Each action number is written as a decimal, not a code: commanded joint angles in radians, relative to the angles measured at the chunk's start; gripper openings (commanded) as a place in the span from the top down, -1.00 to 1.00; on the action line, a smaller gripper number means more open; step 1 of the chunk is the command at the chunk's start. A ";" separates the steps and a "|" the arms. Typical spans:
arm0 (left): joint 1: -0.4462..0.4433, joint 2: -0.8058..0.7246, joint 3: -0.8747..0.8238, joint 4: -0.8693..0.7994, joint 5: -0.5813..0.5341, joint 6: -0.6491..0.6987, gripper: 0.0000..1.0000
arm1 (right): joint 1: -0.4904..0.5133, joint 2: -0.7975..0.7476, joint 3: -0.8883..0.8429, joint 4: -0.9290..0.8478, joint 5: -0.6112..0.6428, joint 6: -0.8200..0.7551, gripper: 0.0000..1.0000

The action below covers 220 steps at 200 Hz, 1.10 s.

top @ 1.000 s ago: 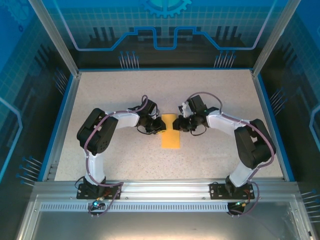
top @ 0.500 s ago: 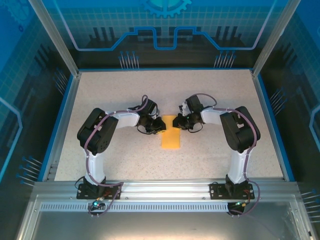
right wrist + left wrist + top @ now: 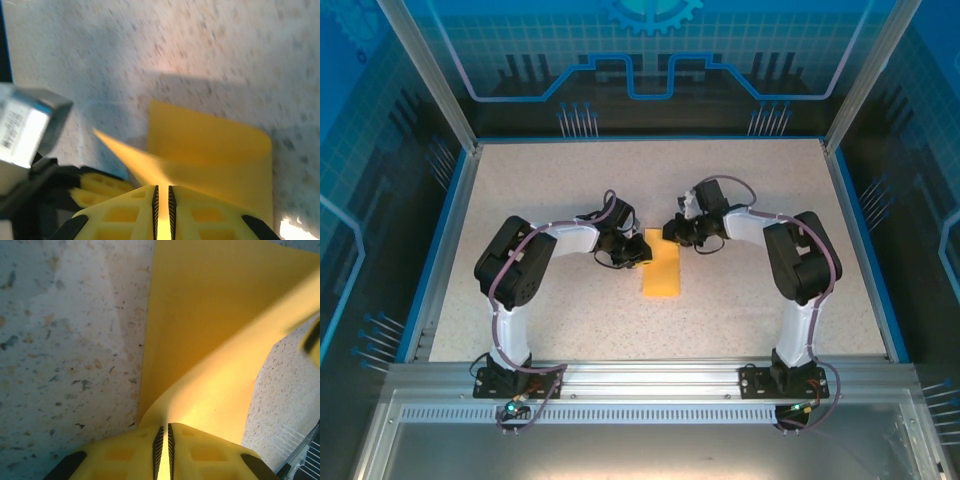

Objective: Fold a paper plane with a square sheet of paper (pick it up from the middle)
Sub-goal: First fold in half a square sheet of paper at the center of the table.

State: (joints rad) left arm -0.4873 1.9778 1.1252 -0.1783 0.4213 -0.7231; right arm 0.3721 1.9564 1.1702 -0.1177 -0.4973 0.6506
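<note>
The square sheet of paper (image 3: 661, 275) lies mid-table as a narrow orange-yellow folded rectangle, its long side running near to far. My left gripper (image 3: 642, 251) is shut on its left edge about midway along. In the left wrist view the paper (image 3: 210, 315) rises curved out of the closed left gripper (image 3: 163, 442). My right gripper (image 3: 672, 233) is shut on the far right corner. In the right wrist view a lifted flap of the paper (image 3: 210, 145) runs into the right gripper (image 3: 162, 200), with the left gripper's fingers (image 3: 95, 192) close beside it.
The speckled table (image 3: 570, 180) is bounded by a blue rim (image 3: 450, 240) and clear panels with metal posts (image 3: 430, 75). An aluminium rail (image 3: 640, 382) carrying both arm bases runs along the near edge.
The right arm has drawn its elbow in, and its gripper has moved left and farther away along the paper's far end, lifting the flap. The left arm has stayed put.
</note>
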 commanded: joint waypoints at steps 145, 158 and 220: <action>-0.020 0.107 -0.044 -0.139 -0.101 0.028 0.63 | -0.041 0.130 0.086 -0.066 0.103 -0.011 0.68; -0.020 0.107 -0.044 -0.141 -0.101 0.028 0.63 | -0.045 0.139 0.092 -0.075 0.122 -0.003 0.68; -0.020 0.099 -0.041 -0.139 -0.101 0.027 0.63 | -0.036 0.010 0.106 -0.117 0.128 -0.003 0.69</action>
State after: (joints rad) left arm -0.4892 1.9823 1.1309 -0.1791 0.4244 -0.7166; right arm 0.3393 2.0644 1.2793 -0.1978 -0.3889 0.6483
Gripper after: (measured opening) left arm 0.187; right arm 0.159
